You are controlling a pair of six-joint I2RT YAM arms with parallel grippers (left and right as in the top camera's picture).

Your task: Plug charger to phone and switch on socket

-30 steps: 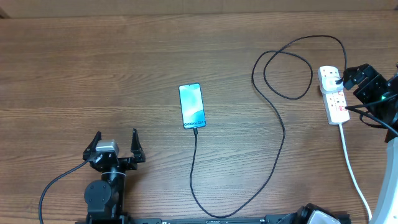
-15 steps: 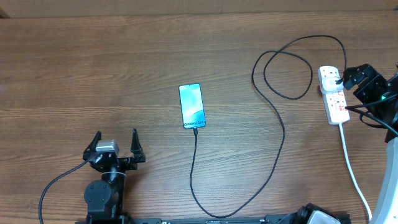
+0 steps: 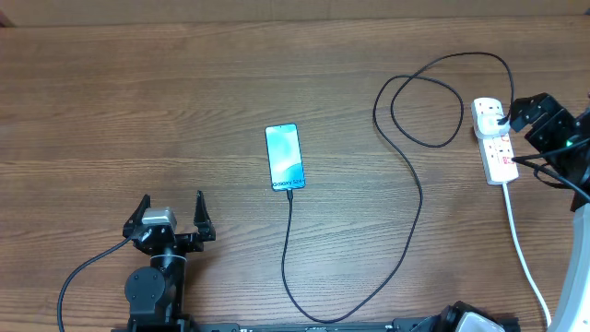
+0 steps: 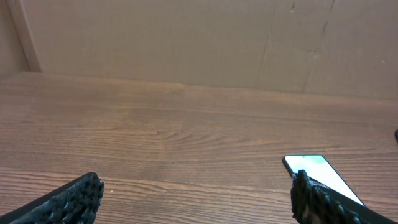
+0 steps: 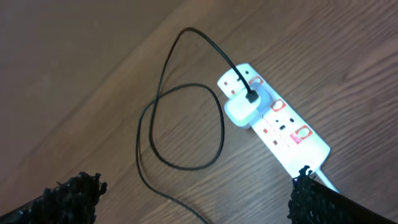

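The phone [image 3: 284, 156] lies flat mid-table with its light-blue screen lit; it also shows in the left wrist view [image 4: 318, 173]. The charger cable [image 3: 406, 242] runs from the phone's near edge, curves down and right, loops, and ends in a white adapter [image 5: 240, 111] seated in the socket [image 3: 495, 146]. The socket also shows in the right wrist view [image 5: 287, 129]. My right gripper [image 3: 518, 112] is open and empty, beside and above the socket's far end [image 5: 196, 199]. My left gripper [image 3: 171, 215] is open and empty, left of and nearer than the phone [image 4: 196, 202].
The socket's thick white cord [image 3: 525, 254] runs toward the table's near right edge. A brown board wall [image 4: 199, 37] stands behind the wooden table [image 3: 138, 101].
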